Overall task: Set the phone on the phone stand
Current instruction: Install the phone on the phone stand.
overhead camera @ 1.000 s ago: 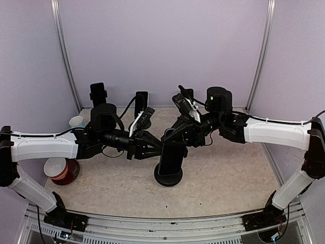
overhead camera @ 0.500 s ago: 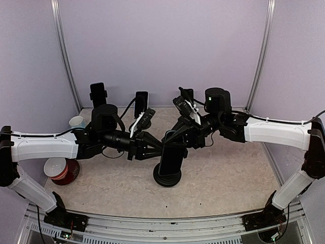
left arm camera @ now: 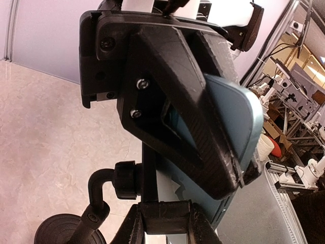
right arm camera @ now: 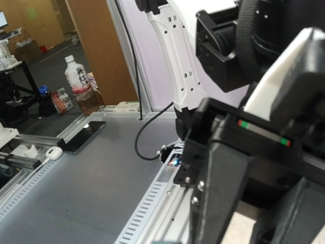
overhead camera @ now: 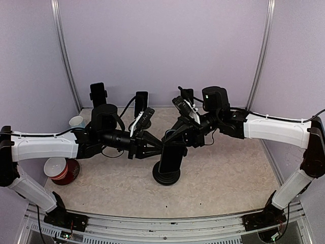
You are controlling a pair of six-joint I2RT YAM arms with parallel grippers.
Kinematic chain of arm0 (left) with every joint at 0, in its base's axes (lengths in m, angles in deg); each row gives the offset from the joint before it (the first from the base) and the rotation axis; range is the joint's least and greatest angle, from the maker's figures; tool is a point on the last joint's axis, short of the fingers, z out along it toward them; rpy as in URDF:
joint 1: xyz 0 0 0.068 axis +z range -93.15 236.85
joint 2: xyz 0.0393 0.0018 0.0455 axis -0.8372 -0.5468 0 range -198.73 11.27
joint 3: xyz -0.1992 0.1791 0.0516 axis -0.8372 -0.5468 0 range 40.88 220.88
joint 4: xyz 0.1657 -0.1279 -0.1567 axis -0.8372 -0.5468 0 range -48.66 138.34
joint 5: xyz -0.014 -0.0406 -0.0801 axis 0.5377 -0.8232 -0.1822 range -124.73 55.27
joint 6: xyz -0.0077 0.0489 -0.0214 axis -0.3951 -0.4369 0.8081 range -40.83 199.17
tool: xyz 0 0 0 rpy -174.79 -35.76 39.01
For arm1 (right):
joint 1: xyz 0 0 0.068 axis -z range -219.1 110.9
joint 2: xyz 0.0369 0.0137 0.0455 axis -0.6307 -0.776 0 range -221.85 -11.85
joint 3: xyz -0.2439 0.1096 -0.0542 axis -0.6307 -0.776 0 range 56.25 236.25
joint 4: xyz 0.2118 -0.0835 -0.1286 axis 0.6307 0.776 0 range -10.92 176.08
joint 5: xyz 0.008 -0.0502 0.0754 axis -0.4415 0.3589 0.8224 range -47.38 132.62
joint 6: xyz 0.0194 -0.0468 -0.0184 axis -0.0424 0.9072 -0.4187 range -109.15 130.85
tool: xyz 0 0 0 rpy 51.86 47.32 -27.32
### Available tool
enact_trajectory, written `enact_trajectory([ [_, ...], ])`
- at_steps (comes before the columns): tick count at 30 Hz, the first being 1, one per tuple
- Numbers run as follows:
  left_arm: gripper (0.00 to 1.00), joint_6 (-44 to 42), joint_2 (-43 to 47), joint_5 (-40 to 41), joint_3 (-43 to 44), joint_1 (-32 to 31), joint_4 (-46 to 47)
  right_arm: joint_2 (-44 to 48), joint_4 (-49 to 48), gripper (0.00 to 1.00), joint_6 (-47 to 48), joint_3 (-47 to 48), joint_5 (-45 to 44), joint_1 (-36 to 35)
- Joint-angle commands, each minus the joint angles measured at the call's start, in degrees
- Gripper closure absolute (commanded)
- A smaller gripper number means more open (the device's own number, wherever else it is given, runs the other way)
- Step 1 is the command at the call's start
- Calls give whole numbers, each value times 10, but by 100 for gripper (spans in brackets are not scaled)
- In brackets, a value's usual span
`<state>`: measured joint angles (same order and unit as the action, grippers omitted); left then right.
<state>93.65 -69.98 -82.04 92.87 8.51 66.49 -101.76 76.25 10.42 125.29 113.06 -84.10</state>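
From above, a red plastic cup (overhead camera: 66, 174) at the left edge of the beige surface (overhead camera: 223, 178) holds a white cup (overhead camera: 53, 165). At centre, the left fingers (overhead camera: 152, 149) clamp the head of the black round-based stand (overhead camera: 166, 177). The right fingers (overhead camera: 177, 136) are closed on the phone's top. The left wrist view shows the stand's head gripped edgewise. The right wrist view shows a labelled plastic bottle (right arm camera: 78, 79) on the floor.

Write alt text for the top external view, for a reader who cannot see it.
Mid-table at a black phone stand, the left gripper clamps the stand's head, and the shut right gripper holds the phone's top. A red cup stands at the left.
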Motion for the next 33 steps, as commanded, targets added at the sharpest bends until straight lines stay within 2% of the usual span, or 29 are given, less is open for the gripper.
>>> enact_trajectory([
  [1, 100, -5, 55, -92, 10, 28, 82, -11, 166, 100, 15, -26, -1, 64],
  [19, 100, -2, 67, -98, 10, 51, 85, -11, 192, 100, 36, -42, -8, 83],
  [33, 100, 8, 55, -97, 8, 50, 95, -16, 111, 100, -45, -40, -3, 75],
])
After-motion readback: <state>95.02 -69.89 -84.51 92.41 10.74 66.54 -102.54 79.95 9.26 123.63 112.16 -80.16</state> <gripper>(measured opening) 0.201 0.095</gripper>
